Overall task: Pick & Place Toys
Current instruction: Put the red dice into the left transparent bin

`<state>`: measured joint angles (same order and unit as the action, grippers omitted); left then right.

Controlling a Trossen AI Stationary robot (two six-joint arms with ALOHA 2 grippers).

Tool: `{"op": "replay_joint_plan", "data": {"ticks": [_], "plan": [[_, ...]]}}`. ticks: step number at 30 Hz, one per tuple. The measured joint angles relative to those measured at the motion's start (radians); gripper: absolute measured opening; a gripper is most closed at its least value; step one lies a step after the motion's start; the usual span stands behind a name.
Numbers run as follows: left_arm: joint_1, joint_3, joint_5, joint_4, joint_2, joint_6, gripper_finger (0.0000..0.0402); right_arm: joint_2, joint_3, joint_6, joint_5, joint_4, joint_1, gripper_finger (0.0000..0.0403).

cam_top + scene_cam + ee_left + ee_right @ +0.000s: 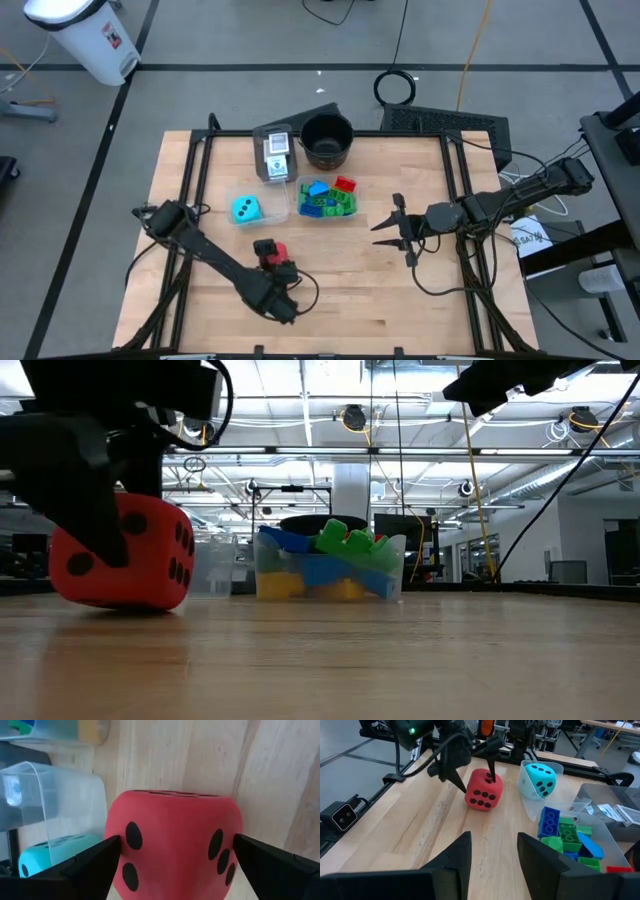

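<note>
A red cube with black dots [272, 250] rests on its underside on the wooden table, near the middle front. My left gripper [177, 839] is open and comes down over it, one finger on either side of the cube [175, 845]. A cyan dotted cube [247, 209] lies in a clear tub. Beside it, a second clear tub [328, 198] holds blue, green, red and yellow blocks. My right gripper [388, 228] hangs open above the table to the right of that tub, with nothing between its fingers. My left gripper straddles the red cube from above, slanting down, with one fingertip [112, 847] at one side face and the other [242, 845] at the opposite face. I cannot tell whether the fingertips touch the cube. The cube stands on the table.
A black round pot [326, 140] and a clear tub with cards [275, 155] stand at the far edge. Bare wood stretches between the red cube and the table's right edge, below my right gripper [494, 845].
</note>
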<state>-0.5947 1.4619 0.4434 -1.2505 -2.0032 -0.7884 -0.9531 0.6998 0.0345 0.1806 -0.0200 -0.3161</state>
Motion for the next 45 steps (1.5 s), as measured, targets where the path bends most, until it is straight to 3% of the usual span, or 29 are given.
{"op": "replay_joint_plan", "data": {"ticks": [5,12,22,28,35,40,45], "plan": [[0.015,0.004,-0.020,0.000,-0.033,-0.015,0.0369,0.000,0.000,0.000,0.000,0.000,0.000,0.0130],[0.022,0.002,-0.049,0.009,-0.034,-0.049,0.0252,0.000,0.000,-0.014,-0.001,0.000,0.000,0.0130],[0.025,0.005,-0.060,0.006,-0.024,-0.011,0.0249,0.000,0.000,-0.014,-0.002,0.000,0.000,0.0130],[0.046,0.076,-0.084,-0.115,0.023,0.021,0.0233,0.000,0.000,-0.012,-0.001,0.000,0.000,0.0130],[0.093,0.161,0.042,-0.252,0.123,0.056,0.0191,0.000,0.000,-0.012,0.000,0.001,0.000,0.0130],[0.144,0.164,0.192,-0.318,0.213,0.129,0.0160,0.000,0.000,-0.012,-0.002,0.000,0.000,0.0130],[0.244,0.136,0.264,-0.319,0.263,0.223,0.0146,0.000,0.000,-0.012,-0.002,0.000,0.000,0.0130]]}}
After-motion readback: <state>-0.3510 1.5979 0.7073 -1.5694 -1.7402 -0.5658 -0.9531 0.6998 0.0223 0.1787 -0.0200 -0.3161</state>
